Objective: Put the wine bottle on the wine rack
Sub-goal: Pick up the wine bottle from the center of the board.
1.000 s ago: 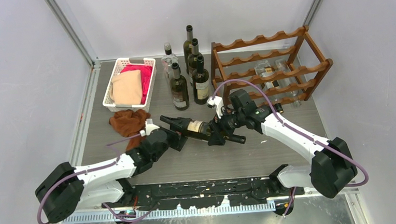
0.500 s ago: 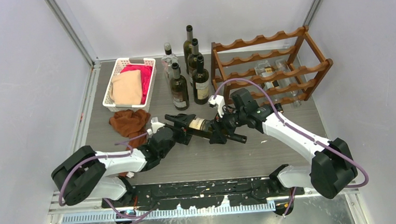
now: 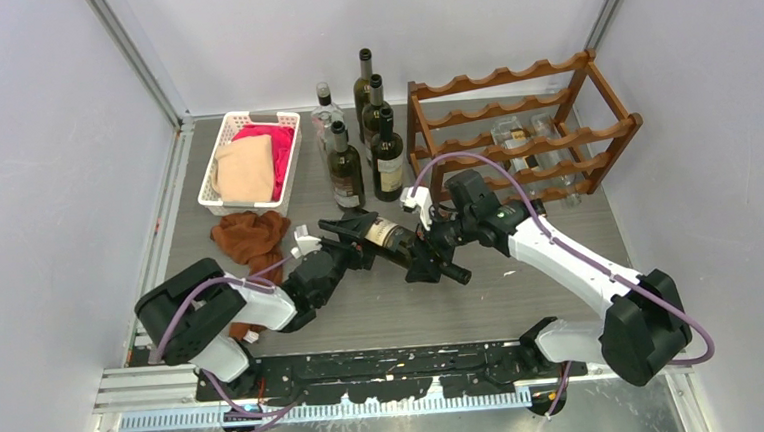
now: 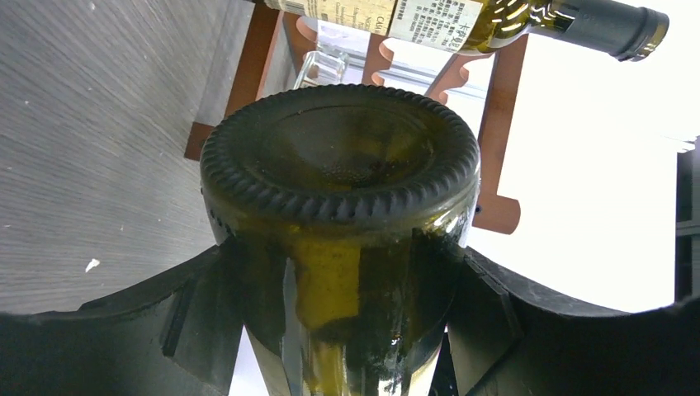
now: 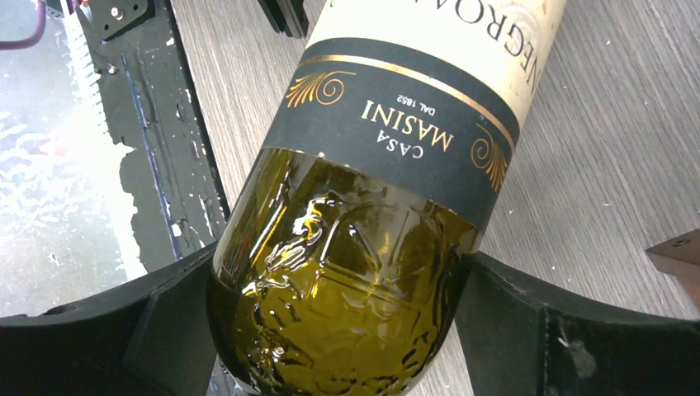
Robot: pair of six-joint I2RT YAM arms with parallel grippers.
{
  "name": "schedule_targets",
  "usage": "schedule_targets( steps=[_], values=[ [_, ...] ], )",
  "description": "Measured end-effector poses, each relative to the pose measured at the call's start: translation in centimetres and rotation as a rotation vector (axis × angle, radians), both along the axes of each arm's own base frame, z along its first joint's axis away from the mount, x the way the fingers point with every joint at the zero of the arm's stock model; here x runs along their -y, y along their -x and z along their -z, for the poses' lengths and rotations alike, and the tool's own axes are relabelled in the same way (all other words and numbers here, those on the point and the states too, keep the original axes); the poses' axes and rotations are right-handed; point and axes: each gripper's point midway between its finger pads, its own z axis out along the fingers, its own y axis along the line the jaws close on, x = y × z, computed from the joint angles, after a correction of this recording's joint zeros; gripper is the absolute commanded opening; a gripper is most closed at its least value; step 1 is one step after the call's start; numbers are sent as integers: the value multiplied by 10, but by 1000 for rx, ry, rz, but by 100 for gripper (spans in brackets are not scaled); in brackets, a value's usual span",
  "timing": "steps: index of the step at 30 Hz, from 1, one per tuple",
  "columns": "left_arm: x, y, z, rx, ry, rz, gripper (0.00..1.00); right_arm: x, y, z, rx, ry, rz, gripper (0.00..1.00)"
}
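Note:
A dark green wine bottle (image 3: 387, 236) with a cream and black label is held lying between my two grippers, near the table's middle. My left gripper (image 3: 353, 246) is shut on its base end; the left wrist view shows the ribbed base (image 4: 338, 157) between my fingers (image 4: 169, 322). My right gripper (image 3: 427, 252) is open around its shoulder, with the neck sticking out toward the near right; the right wrist view shows the glass (image 5: 338, 280) between my fingers (image 5: 528, 330). The reddish-brown wine rack (image 3: 523, 127) stands at the back right, apart from the bottle.
Several dark bottles (image 3: 366, 152) stand left of the rack. Clear bottles (image 3: 519, 145) lie on the rack's lower rails. A white basket (image 3: 235, 121) with cloths sits back left. A brown cloth (image 3: 251, 234) lies beside my left arm.
My left arm has folded in toward the middle, its elbow moving right. The bottle has turned a little: base end farther back, neck end nearer. My left gripper has closed on the bottle; my right gripper has opened wider.

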Motion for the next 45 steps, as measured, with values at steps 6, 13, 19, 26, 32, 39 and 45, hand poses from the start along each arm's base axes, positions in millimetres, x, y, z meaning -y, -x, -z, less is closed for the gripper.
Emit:
schedule_targets(
  steps=[6,13,19,26,32,39,45],
  values=[
    [2,-3,-3,27,27,-4,0,-1,-1,-3,9,-5,0,100],
    [-2,-6,-13,81,22,-29,0,3,0,-12,42,-6,-12,100],
    [-15,-10,-17,109,6,-96,0,12,-1,-16,81,20,4,100],
    [-24,-16,-16,118,-21,-157,0,20,-10,-12,105,71,65,83],
    [-30,-19,-11,119,-64,-186,0,27,-20,-4,99,122,125,53],
    [-36,-20,-16,128,-105,-209,0,29,-23,-2,96,137,160,46],
    [-36,-20,-16,130,-118,-210,0,28,-25,2,79,141,164,47]
  ],
)
